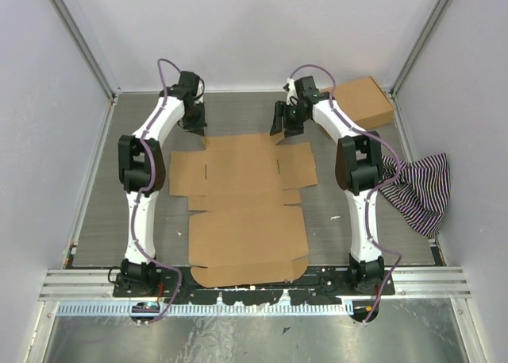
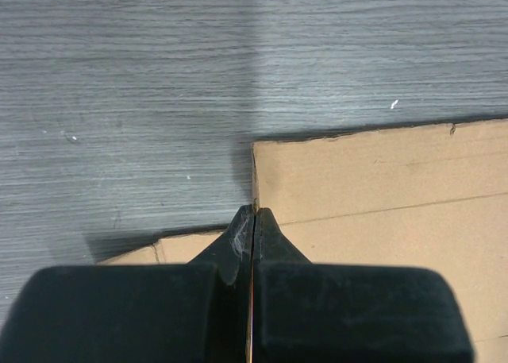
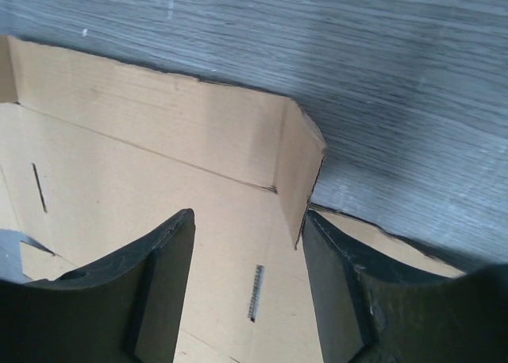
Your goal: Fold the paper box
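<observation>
The paper box (image 1: 246, 208) lies unfolded and mostly flat in the middle of the table, with slits and rounded tabs showing. My left gripper (image 1: 195, 126) is at its far left corner. In the left wrist view the gripper (image 2: 254, 212) is shut on the thin edge of a raised corner flap (image 2: 255, 172), seen edge-on. My right gripper (image 1: 284, 129) is at the far right corner. In the right wrist view it (image 3: 248, 216) is open, and a small upright flap (image 3: 298, 172) stands between the fingers, close to the right finger (image 3: 333, 276).
A compact flat brown carton (image 1: 361, 101) lies at the back right corner. A black-and-white striped cloth (image 1: 421, 192) hangs at the right edge. White walls enclose the grey table (image 1: 119, 188) on three sides.
</observation>
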Robot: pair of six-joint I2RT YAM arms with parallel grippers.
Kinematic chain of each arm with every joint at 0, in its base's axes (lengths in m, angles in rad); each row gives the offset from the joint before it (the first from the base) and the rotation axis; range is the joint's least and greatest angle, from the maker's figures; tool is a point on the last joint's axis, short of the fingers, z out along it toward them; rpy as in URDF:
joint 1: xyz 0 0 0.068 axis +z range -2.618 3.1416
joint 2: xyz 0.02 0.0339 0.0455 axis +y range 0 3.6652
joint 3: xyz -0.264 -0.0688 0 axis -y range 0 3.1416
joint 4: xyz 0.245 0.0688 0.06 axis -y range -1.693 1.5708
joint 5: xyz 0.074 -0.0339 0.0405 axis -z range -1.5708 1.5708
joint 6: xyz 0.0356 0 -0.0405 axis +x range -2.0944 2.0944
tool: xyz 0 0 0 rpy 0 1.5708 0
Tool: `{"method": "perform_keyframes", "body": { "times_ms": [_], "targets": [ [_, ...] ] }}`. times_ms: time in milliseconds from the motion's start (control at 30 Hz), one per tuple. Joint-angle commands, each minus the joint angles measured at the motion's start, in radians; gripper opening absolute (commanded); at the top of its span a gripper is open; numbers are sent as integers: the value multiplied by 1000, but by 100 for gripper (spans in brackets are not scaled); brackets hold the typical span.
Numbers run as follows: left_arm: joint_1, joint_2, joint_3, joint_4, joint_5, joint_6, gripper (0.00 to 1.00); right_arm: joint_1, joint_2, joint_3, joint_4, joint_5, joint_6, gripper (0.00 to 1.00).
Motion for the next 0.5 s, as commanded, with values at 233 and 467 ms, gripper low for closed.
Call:
{"method": "perform_keyframes", "body": {
  "times_ms": [233,467],
  "targets": [
    [-49,71,109,-17,65,1,0,49,-33,23,37,-42,2,62],
    [-76,139,173,-43,84,-29,0,56,39,49,20,-17,14,63]
  ]
}}
